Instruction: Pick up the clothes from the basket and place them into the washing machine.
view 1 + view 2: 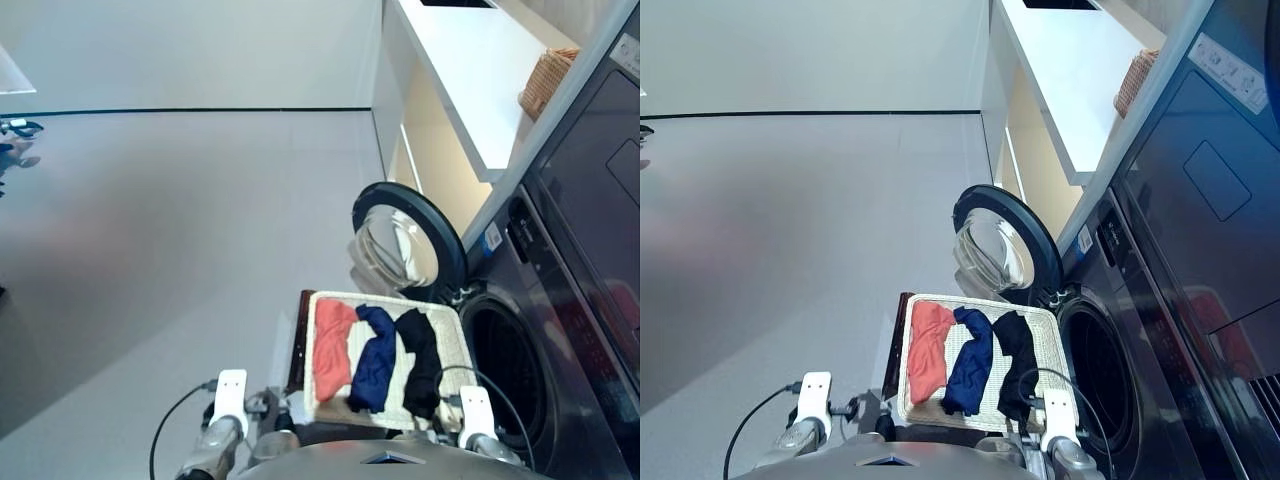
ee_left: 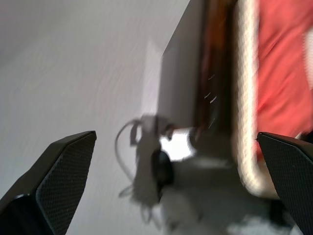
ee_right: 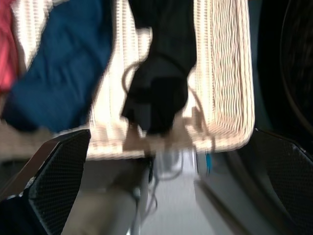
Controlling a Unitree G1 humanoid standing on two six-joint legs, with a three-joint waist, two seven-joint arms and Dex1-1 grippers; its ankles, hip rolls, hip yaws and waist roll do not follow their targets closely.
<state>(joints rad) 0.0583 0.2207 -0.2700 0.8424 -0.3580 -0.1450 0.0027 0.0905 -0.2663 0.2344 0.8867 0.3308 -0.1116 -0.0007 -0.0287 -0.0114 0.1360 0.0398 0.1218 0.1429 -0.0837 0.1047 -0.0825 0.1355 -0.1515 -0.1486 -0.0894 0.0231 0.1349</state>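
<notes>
Three garments lie side by side in the basket (image 1: 462, 345), all with their long axes running from its near rim to its far rim: the red piece (image 1: 333, 347) by the left rim, the blue piece (image 1: 374, 358) in the middle, the black piece (image 1: 421, 360) by the right rim. My right gripper (image 3: 164, 183) hangs empty at the near rim, fingers spread wide, with the black piece straight ahead of it. My left gripper (image 2: 176, 181) is equally wide and empty, off the near left corner, the red piece ahead and to its side. The washing machine (image 1: 520, 365) gapes just beyond the right rim, door (image 1: 405, 240) swung open, so I judge the black piece and my right arm the natural pairing.
</notes>
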